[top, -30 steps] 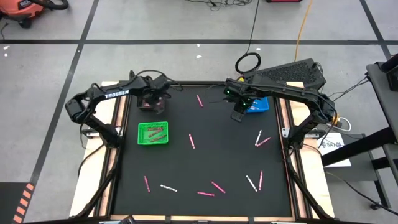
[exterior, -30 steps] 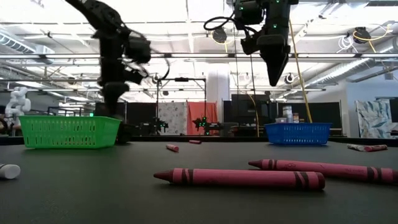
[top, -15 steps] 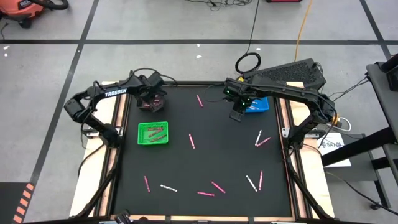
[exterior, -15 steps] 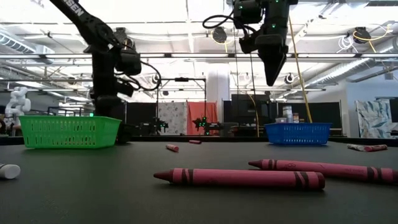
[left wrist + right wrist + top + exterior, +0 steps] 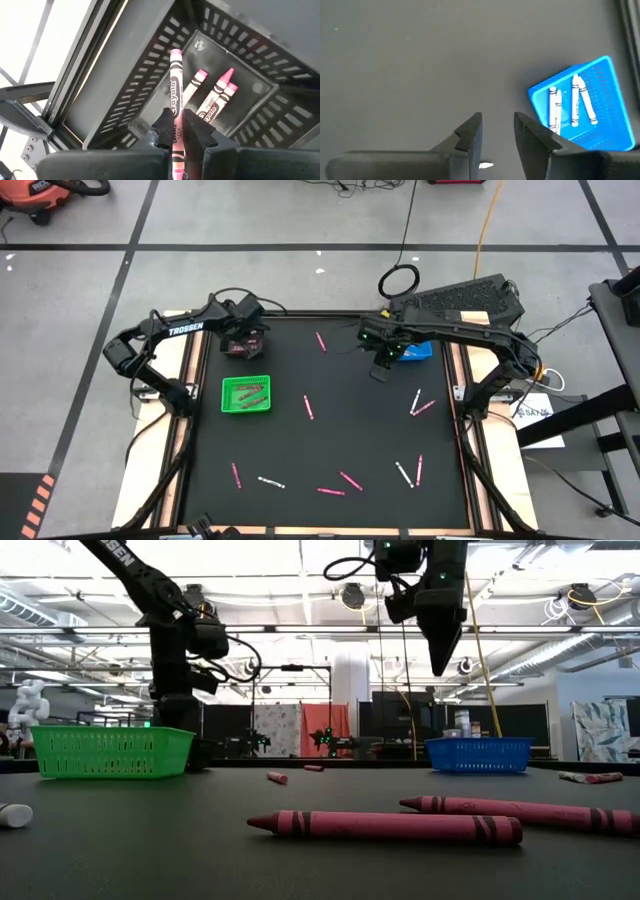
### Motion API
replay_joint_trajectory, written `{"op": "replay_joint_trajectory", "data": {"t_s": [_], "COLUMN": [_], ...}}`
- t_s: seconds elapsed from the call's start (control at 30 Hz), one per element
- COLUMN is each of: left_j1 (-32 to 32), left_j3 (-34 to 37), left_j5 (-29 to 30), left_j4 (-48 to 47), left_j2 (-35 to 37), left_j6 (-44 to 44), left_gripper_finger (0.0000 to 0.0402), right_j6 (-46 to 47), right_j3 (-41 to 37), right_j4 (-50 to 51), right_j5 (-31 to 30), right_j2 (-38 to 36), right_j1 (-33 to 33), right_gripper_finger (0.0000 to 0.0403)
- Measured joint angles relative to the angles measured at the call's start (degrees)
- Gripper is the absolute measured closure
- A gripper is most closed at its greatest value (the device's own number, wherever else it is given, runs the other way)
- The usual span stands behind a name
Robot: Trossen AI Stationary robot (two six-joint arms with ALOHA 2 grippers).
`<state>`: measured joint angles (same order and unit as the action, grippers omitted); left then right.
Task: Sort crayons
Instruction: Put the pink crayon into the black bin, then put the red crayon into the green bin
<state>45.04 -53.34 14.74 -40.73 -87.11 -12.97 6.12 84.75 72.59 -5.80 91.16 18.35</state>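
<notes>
My left gripper [image 5: 243, 342] hangs over a black basket [image 5: 125, 95] at the table's far left and is shut on a pink crayon [image 5: 175, 90]. Several pink crayons [image 5: 216, 97] lie on the basket's floor. My right gripper [image 5: 497, 131] is open and empty above the mat, beside the blue tray [image 5: 615, 112], which holds white crayons [image 5: 577, 102]. It also shows high up in the low view [image 5: 440, 660]. Loose pink crayons [image 5: 309, 407] and white crayons [image 5: 404, 473] lie flat on the black mat. My left gripper pinches the pink crayon between its two fingers [image 5: 165, 129] on the wrapper about mid-length. The fingers come from above, pointing down, and the crayon lies along them. Its blunt rear end reaches down into the black basket; whether it touches, I cannot tell.
A green tray [image 5: 246, 394] with crayons stands near the table's left edge, toward the near side of the black basket. Two long pink crayons [image 5: 385, 826] lie close to the low camera. Wooden rails [image 5: 190, 380] run along both sides of the mat.
My left gripper has shifted a little toward the table's left edge over the black basket, still shut on the pink crayon, and has then kept still.
</notes>
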Motion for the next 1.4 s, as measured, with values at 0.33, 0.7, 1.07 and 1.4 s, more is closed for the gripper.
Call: {"op": "replay_joint_trajectory", "data": {"t_s": [0.33,0.7,1.07,1.4], "left_j1": [-0.1,-5.7,-15.9,-27.1], "left_j3": [0.0,-0.1,-0.1,-0.1], "left_j5": [0.0,0.4,-7.5,-8.7], "left_j4": [-0.1,-0.3,-4.3,-10.3], "left_j2": [0.0,8.4,19.4,22.3], "left_j6": [0.6,3.6,14.0,23.5], "left_gripper_finger": [0.0313,0.0311,0.0311,0.0311], "right_j6": [6.8,22.3,35.2,48.3], "right_j3": [0.0,0.0,0.0,0.0], "right_j4": [-2.1,-1.7,-10.3,-16.2], "right_j5": [-0.1,-0.2,-0.1,1.3], "right_j2": [0.0,0.0,0.0,0.6], "right_j1": [-6.9,-16.6,-29.8,-33.2], "right_gripper_finger": [0.0303,0.0303,0.0303,0.0303]}}
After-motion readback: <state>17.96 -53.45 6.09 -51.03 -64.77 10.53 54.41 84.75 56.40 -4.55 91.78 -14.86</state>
